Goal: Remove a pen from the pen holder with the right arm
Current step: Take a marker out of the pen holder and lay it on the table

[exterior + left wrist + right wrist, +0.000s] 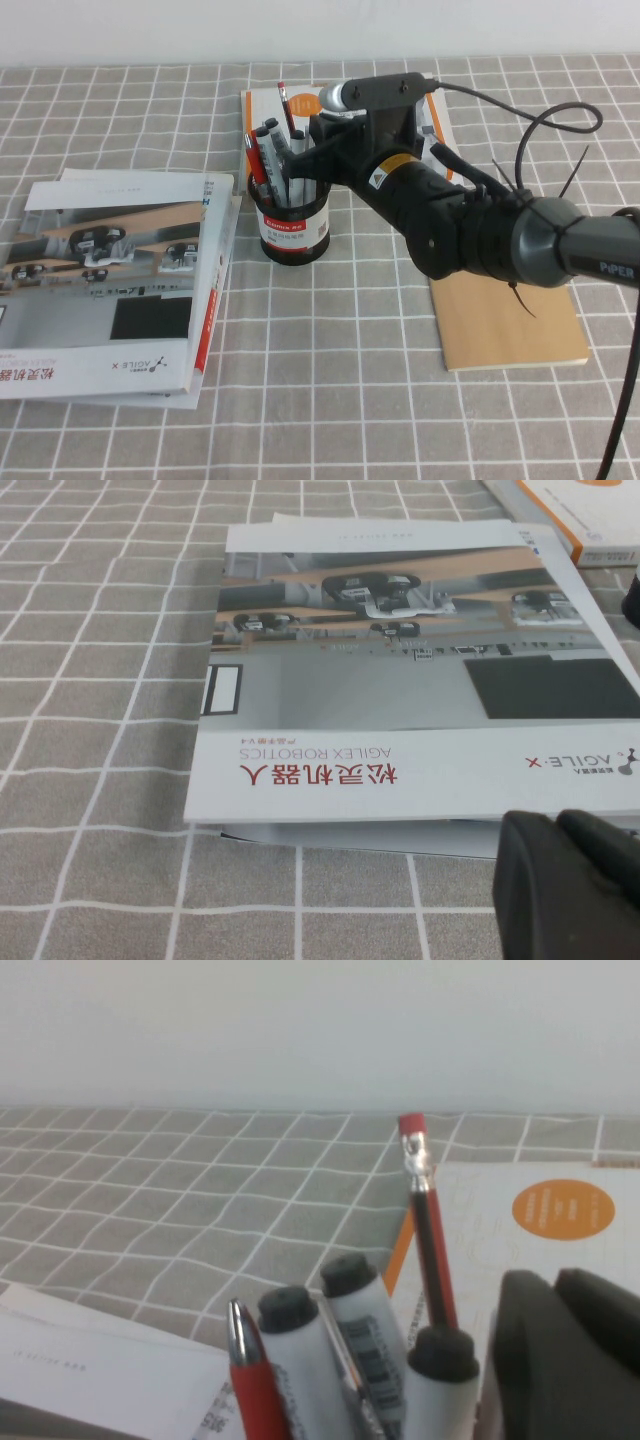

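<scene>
Right claw (299, 165) sits together among the holder's (293, 236) pens (272, 152), grip unclear, none lifted; left claw (558, 825), together, hangs by the booklet (400, 695).

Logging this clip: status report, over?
Left gripper shut, parked by booklet. Right gripper shut among pens in holder. Grip on one unconfirmed. Other pens crowd close.

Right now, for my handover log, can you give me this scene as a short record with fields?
right hand: shut, down among the pens at the top of the pen holder; a grip on a pen cannot be confirmed
left hand: shut, holding nothing, by an edge of the booklet
pen holder: black, upright, holds several pens and a pencil
booklet: flat on the table, on the robot's left of the holder
notebook: brown, flat, beneath the right arm
</scene>
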